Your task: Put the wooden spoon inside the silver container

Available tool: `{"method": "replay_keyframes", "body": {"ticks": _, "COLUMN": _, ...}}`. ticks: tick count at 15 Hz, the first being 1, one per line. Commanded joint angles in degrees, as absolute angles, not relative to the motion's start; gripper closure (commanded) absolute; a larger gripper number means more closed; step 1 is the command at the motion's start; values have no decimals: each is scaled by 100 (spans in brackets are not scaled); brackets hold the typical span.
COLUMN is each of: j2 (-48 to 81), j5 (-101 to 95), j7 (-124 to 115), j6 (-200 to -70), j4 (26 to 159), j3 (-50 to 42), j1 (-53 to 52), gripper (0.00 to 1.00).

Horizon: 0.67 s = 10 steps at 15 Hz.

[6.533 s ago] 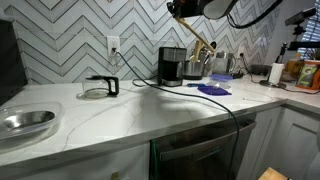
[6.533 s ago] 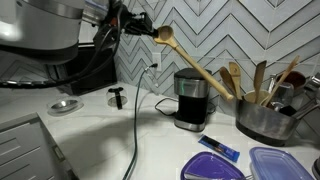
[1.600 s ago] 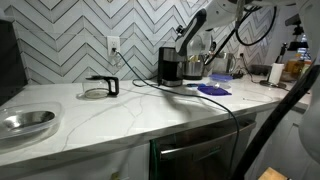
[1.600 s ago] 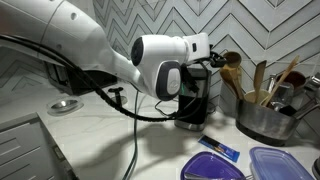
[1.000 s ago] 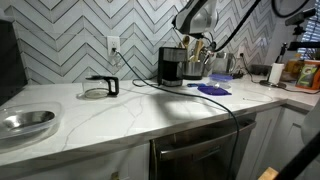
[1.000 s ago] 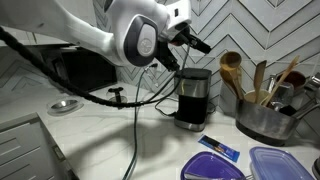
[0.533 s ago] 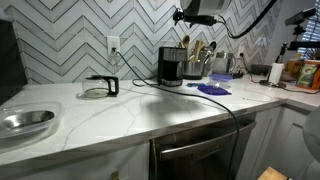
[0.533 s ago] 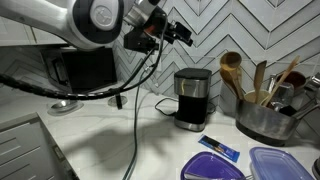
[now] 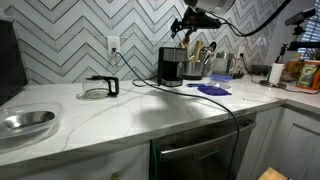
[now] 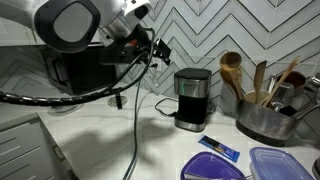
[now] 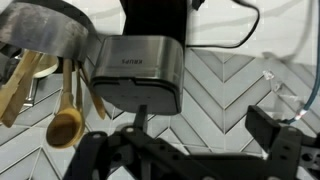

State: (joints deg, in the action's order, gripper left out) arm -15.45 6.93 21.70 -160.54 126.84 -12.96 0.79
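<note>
My fingers (image 11: 272,135) are spread wide and grip nothing. The wooden spoon (image 11: 65,126) stands in the silver container (image 11: 45,30), well apart from them.

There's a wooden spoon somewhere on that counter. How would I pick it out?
Find the dark coffee maker on the white counter; beside it stands the silver container, holding wooden utensils. The wooden spoon is the one nearest the coffee maker, handle down, with a round head on top, unlike its flatter neighbours.
</note>
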Motion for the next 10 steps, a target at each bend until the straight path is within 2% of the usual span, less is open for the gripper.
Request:
{"method": "replay_keyframes", "body": {"ticks": 1, "j2": -2050, "j5": 1110, "j7": 3355, "j6": -15278, "j4": 13054, "j3": -1749, "j1": -260, "gripper": 0}}
{"method": "replay_keyframes", "body": {"ticks": 10, "j2": -2067, "j5": 1292, "j7": 3640, "j6": -15118, "j4": 13078, "j3": -1797, "j1": -253, "gripper": 0}}
